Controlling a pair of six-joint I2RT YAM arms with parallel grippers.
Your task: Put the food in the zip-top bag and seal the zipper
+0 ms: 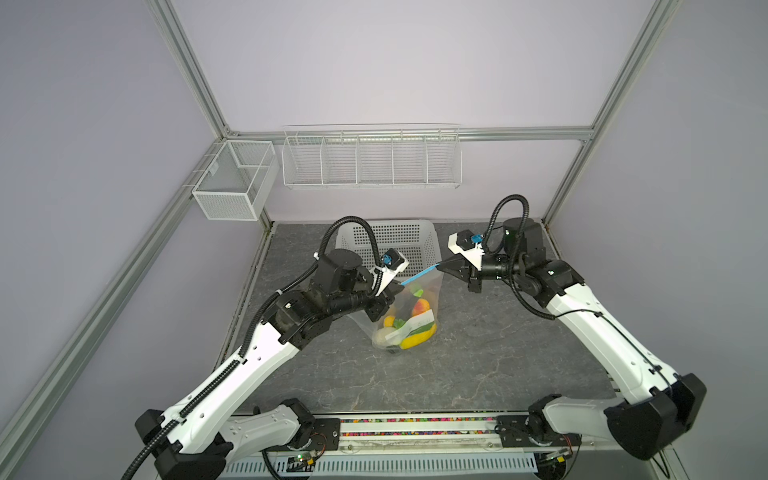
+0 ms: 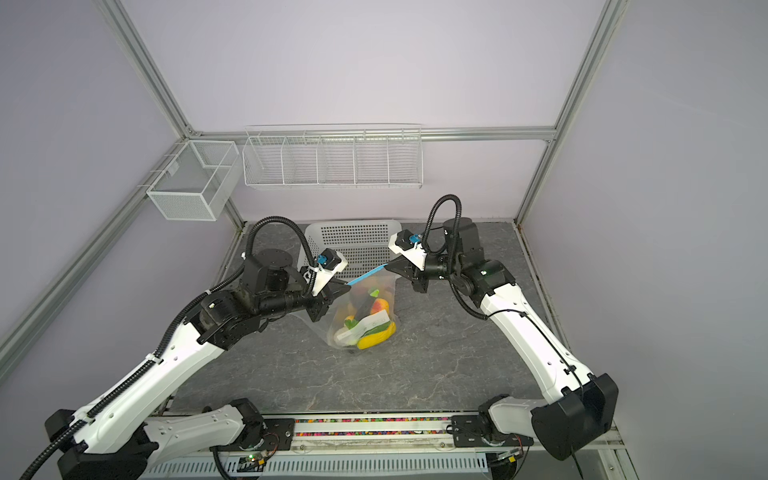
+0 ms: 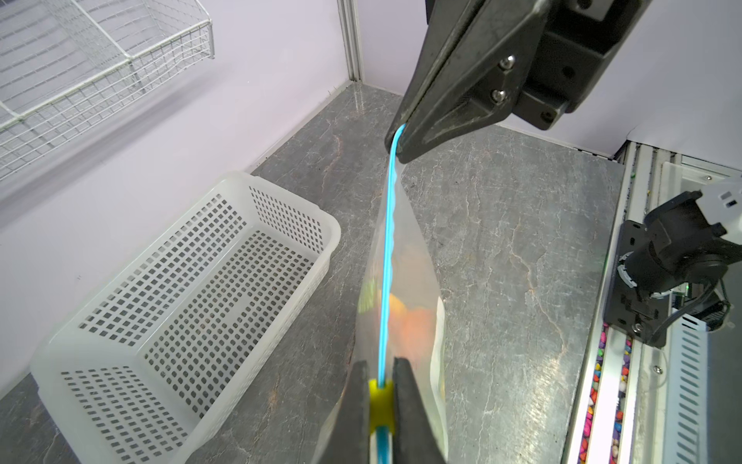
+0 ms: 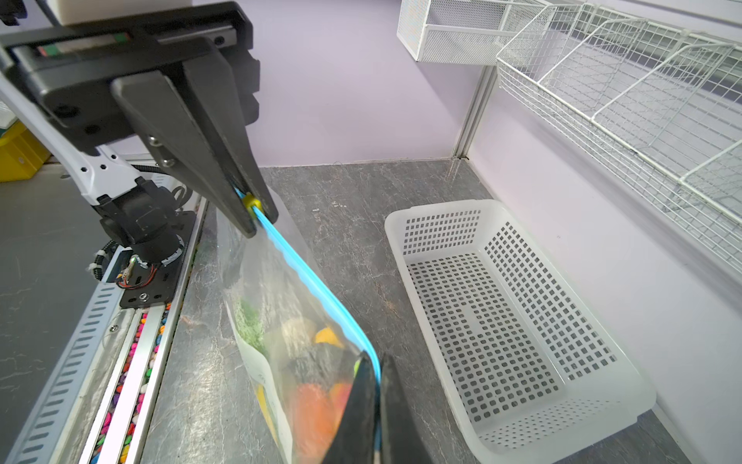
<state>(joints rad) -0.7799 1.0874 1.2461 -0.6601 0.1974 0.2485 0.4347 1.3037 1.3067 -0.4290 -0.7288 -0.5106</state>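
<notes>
The clear zip-top bag [image 1: 409, 309] hangs stretched between my two grippers, its bottom down at the tabletop. Through its wall the food [image 1: 415, 328] shows in yellow, orange, green and white pieces; it also appears in the right wrist view as food [image 4: 317, 401]. The light-blue zipper [image 3: 388, 249] runs taut as one line from gripper to gripper. My left gripper [image 3: 380, 363] is shut on the zipper's yellow slider tab [image 3: 380, 403], partway along the zipper. At the far right corner of the mouth my right gripper [image 4: 373, 357] is shut on the zipper [image 4: 317, 281].
A white perforated basket [image 1: 390, 241] stands empty just behind the bag, against the back wall. On that wall hangs a wire rack [image 1: 370, 160], and on the left wall a mesh box [image 1: 235, 178]. A rail with coloured beads [image 1: 415, 432] borders the table's front edge.
</notes>
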